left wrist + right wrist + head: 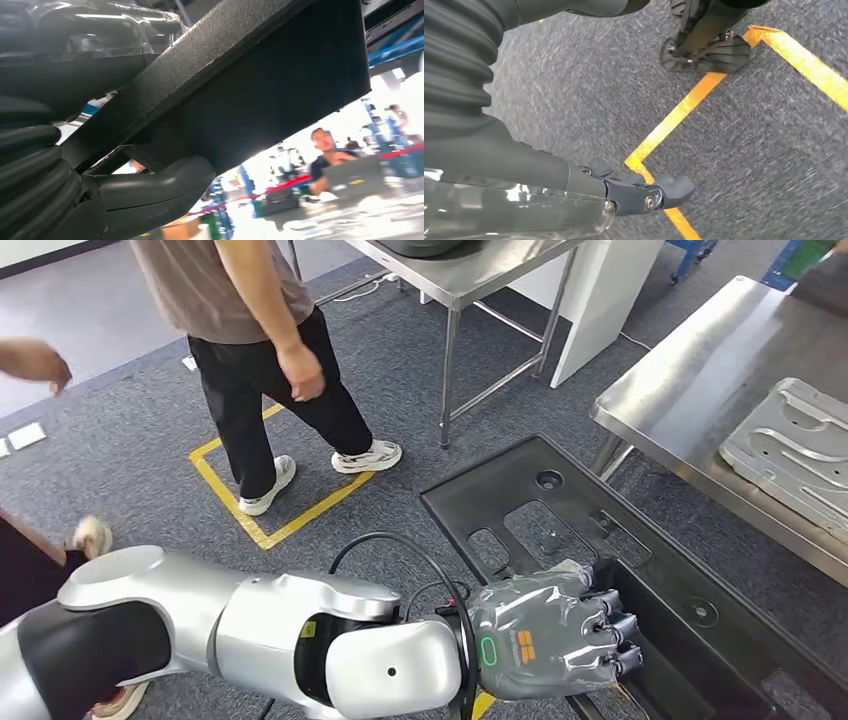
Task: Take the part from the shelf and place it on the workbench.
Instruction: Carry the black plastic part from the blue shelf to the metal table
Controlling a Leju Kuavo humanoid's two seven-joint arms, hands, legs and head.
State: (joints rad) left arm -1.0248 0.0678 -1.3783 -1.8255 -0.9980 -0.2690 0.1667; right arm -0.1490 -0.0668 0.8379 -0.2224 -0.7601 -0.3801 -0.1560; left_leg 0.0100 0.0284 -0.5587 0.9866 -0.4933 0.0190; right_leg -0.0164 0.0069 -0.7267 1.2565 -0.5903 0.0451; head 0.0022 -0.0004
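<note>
The part, a long black moulded panel [610,550] with cut-outs, hangs low over the carpet in the head view, running from my hand toward the steel workbench [690,390] on the right. My left hand [545,635] grips its near edge, fingers curled over the rim. In the left wrist view the panel's underside [260,85] lies across the hand, with the thumb [165,185] pressed beneath it. My right hand [549,170] hangs above the grey carpet in the right wrist view, holding nothing, its thumb stretched out.
A silver metal plate [800,455] lies on the workbench's right part. A person [270,350] stands on a yellow tape square [260,530] ahead to the left. Another person's hand [35,360] shows at the far left. A second steel table [470,270] stands behind.
</note>
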